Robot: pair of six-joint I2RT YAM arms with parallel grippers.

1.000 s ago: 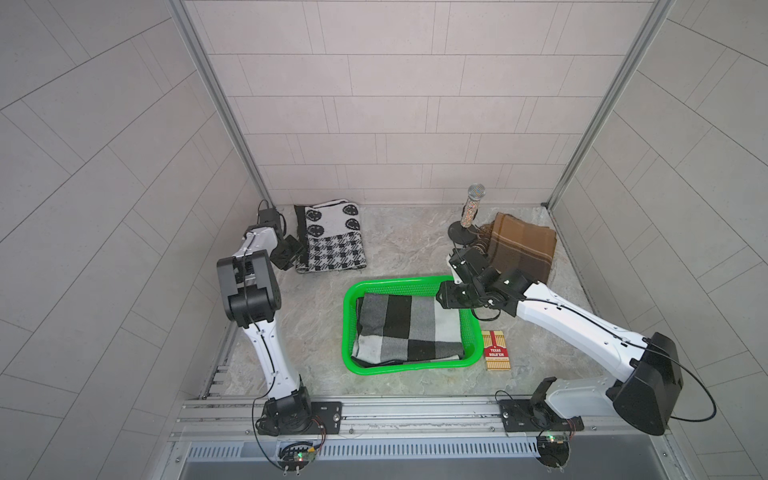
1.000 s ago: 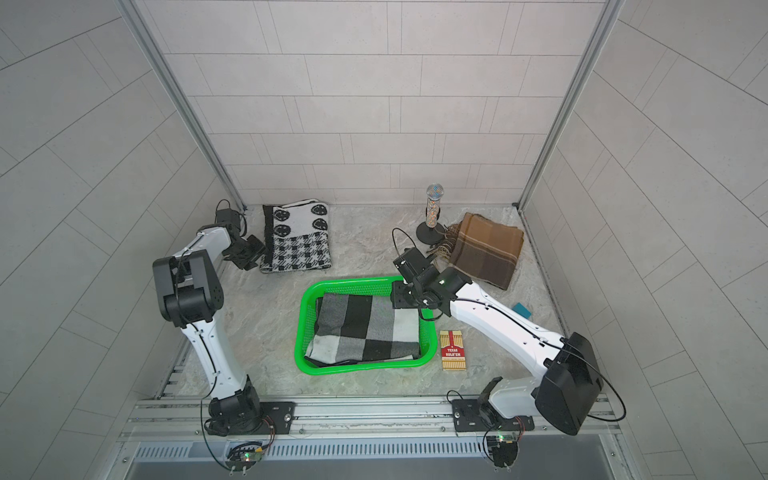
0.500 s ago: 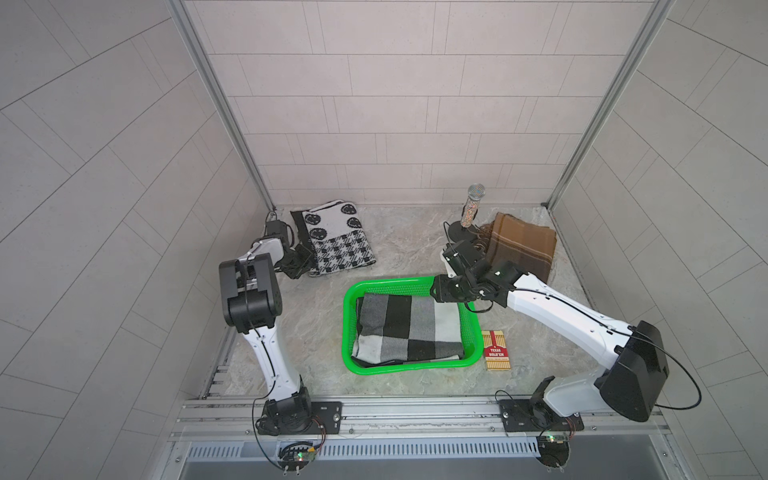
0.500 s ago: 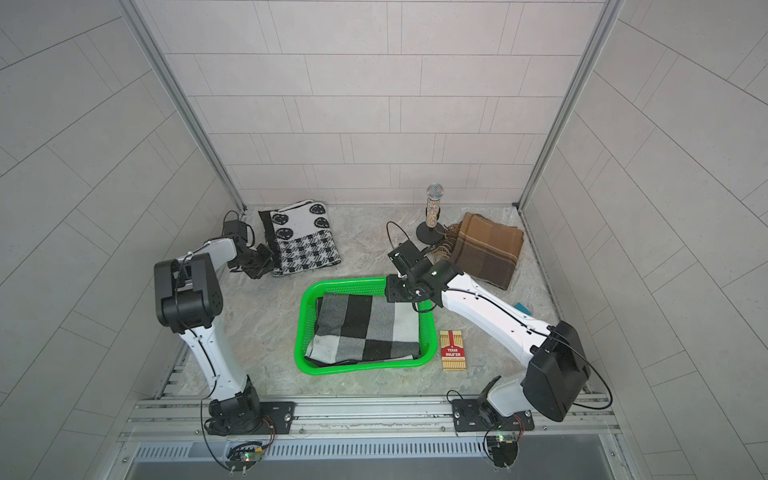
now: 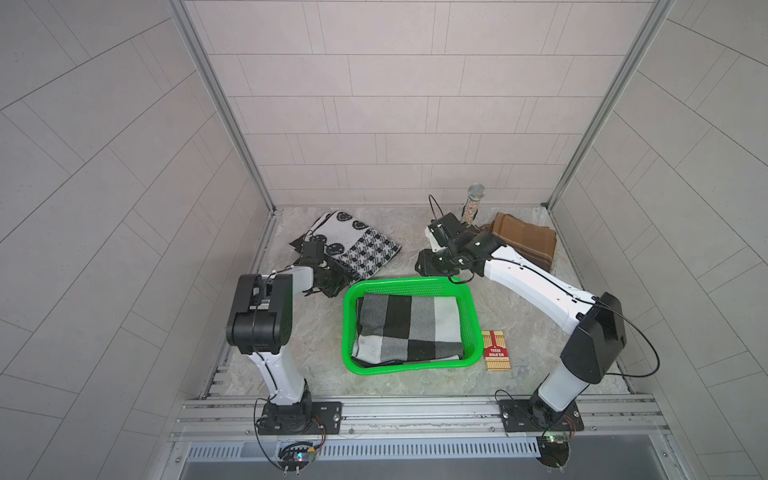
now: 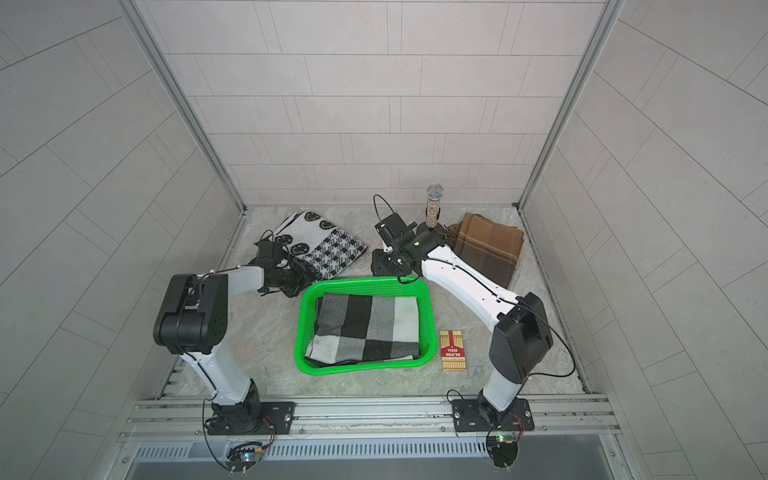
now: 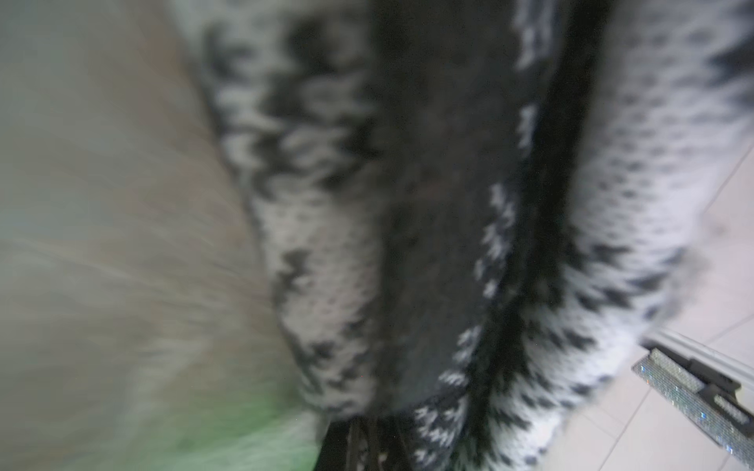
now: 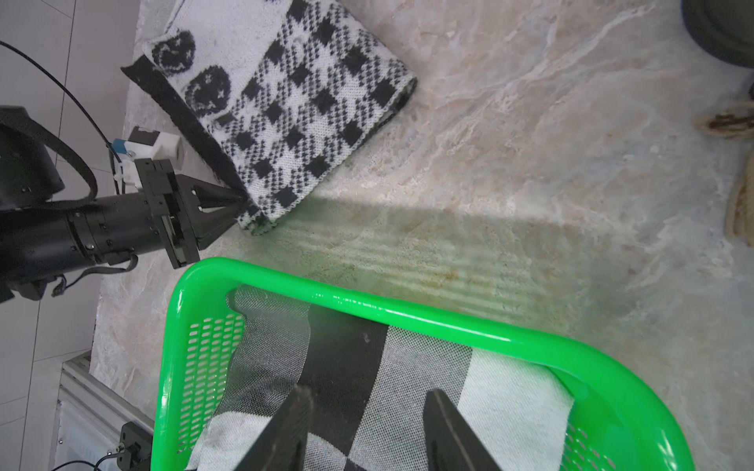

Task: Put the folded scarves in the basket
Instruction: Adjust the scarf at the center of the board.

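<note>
Left gripper [image 8: 240, 202] is clamped on the smiley scarf [image 8: 302, 110] corner, right gripper [image 8: 369, 393] hangs apart by the basket [image 8: 449, 323], so I'd lift high to clear the rim.

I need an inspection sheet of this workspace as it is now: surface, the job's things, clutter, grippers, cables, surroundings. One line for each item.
Surface: marbled tabletop, no damage seen.
Job's things: green basket holds a folded checked scarf; houndstooth scarf lies outside it, back left; brown scarf lies folded, back right.
Clutter: card box beside the basket; glittery stick upright at the back.
Grippers: left gripper shut on the houndstooth scarf's corner; right gripper open at the basket's far rim, holding nothing.
Cables: black cable loops free off the right arm.
Surroundings: tiled walls; metal rail in front.
</note>
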